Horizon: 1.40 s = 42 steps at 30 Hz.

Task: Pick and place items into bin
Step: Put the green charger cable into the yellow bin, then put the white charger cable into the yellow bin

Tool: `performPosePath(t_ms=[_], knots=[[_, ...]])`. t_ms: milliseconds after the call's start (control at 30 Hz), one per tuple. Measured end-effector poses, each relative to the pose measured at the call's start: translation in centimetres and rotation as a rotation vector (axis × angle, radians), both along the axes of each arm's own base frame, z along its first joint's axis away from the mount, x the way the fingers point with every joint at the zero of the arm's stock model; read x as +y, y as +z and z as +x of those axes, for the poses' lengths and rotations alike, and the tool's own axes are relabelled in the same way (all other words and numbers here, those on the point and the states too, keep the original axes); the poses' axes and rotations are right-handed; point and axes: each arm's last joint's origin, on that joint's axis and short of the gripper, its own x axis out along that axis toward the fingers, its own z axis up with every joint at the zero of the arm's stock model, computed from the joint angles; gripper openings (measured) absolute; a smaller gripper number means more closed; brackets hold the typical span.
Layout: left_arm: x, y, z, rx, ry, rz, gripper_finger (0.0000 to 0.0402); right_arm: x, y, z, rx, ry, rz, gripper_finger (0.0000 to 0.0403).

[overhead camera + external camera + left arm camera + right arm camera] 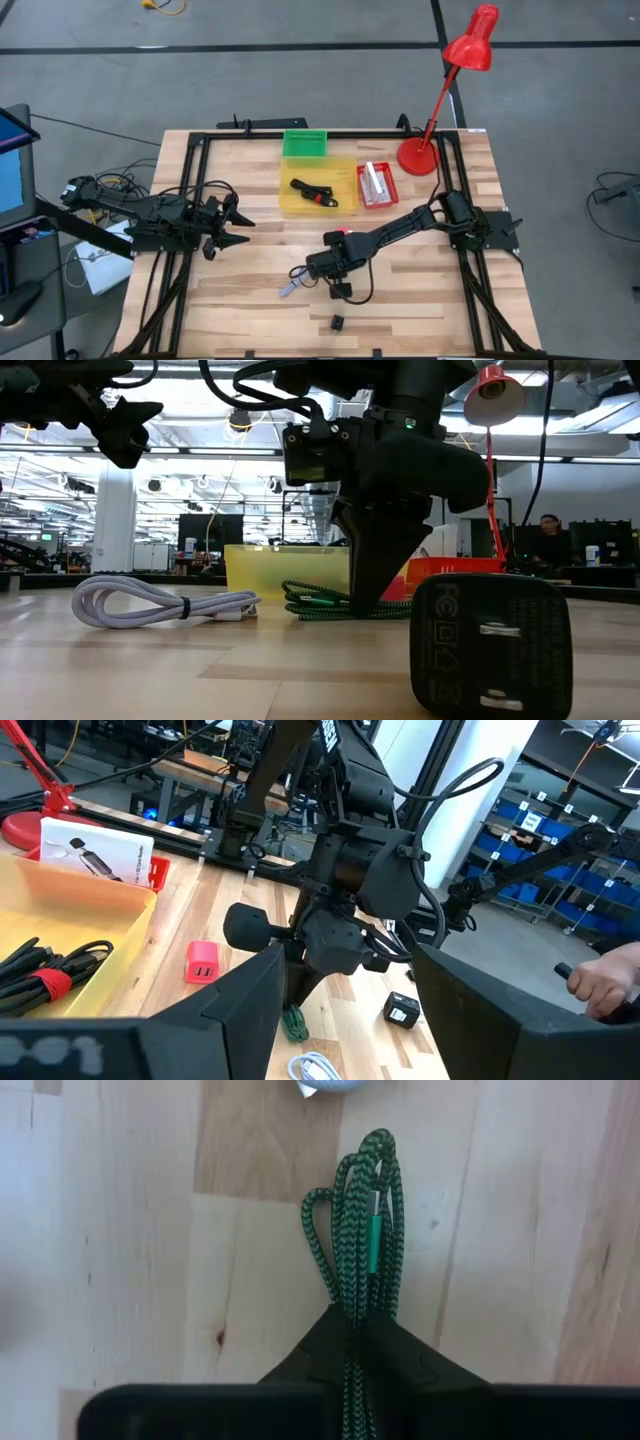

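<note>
A coiled green braided cable point(362, 1200) lies on the wood table, also seen in the low view point(315, 602) and the left wrist view point(293, 1023). My right gripper point(360, 1328) stands over it near the table's middle point(318, 268), shut on the coil. A white coiled cable point(150, 602), a black charger plug point(490, 645) and a pink charger point(202, 961) lie loose nearby. The yellow bin point(345, 172) holds a black cable with a red tie point(312, 192). My left gripper point(240, 225) hovers open at the table's left. My right gripper pinches the green cable's coil around its middle point(358, 1305) between its two fingers, coming from above and pointing down point(368, 592). The strands run along between the fingers. The rest of the coil lies flat on the table.
A green basket point(305, 143) and a red tray with a white carded package point(376, 185) stand by the yellow bin. A red desk lamp point(420, 155) stands at the far right corner. A person's hand point(605, 982) shows beyond the table.
</note>
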Motion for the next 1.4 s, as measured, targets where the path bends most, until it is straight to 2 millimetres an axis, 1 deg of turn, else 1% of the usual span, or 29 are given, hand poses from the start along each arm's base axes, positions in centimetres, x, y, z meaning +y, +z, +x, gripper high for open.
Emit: performPosePath(t_ms=[100, 233, 400, 500, 600, 700, 800, 967, 1067, 1167, 1267, 1400], knots=[[0.0, 0.0, 0.0, 0.000, 0.000, 0.000, 0.0215, 0.1, 0.3, 0.2, -0.006, -0.002, 0.000, 0.0014], [0.0, 0.0, 0.0, 0.000, 0.000, 0.000, 0.0215, 0.3, 1.5, 0.9, 0.001, 0.031, -0.026, 0.0009], [0.0, 0.0, 0.0, 0.000, 0.007, 0.000, 0.0215, 0.1, 5.0, 2.1, -0.057, 0.082, -0.097, 0.0005], [0.0, 0.0, 0.0, 0.000, 0.013, -0.001, 0.0215, -0.5, 7.1, 2.6, -0.076, 0.107, -0.185, 0.0005], [0.0, 0.0, 0.0, 0.000, 0.014, -0.001, 0.0215, -1.7, 9.0, 3.1, -0.105, 0.121, -0.281, 0.0005], [0.0, 0.0, 0.0, 0.000, 0.014, 0.004, 0.0215, -3.3, 10.7, 3.8, -0.137, 0.132, -0.382, 0.0004], [0.0, 0.0, 0.0, -0.005, 0.014, 0.034, 0.0215, -5.7, 11.7, 4.5, -0.152, 0.133, -0.462, 0.0003], [0.0, 0.0, 0.0, -0.006, 0.015, 0.042, 0.0215, -10.8, 11.8, 5.2, -0.138, 0.077, -0.517, 0.0013], [0.0, 0.0, 0.0, -0.005, 0.015, 0.042, 0.0215, -14.0, 11.9, 5.4, -0.133, 0.001, -0.528, 0.0022], [0.0, -0.1, 0.0, 0.003, 0.017, 0.044, 0.0215, -16.7, 12.0, 5.6, -0.158, -0.088, -0.521, 0.0033], [0.0, -0.1, 0.0, 0.003, 0.017, 0.044, 0.0215, -18.3, 12.2, 5.7, -0.199, -0.161, -0.491, 0.0046], [0.0, -0.1, 0.0, 0.004, 0.017, 0.044, 0.0215, -19.0, 12.2, 5.7, -0.206, -0.169, -0.446, 0.0069]])
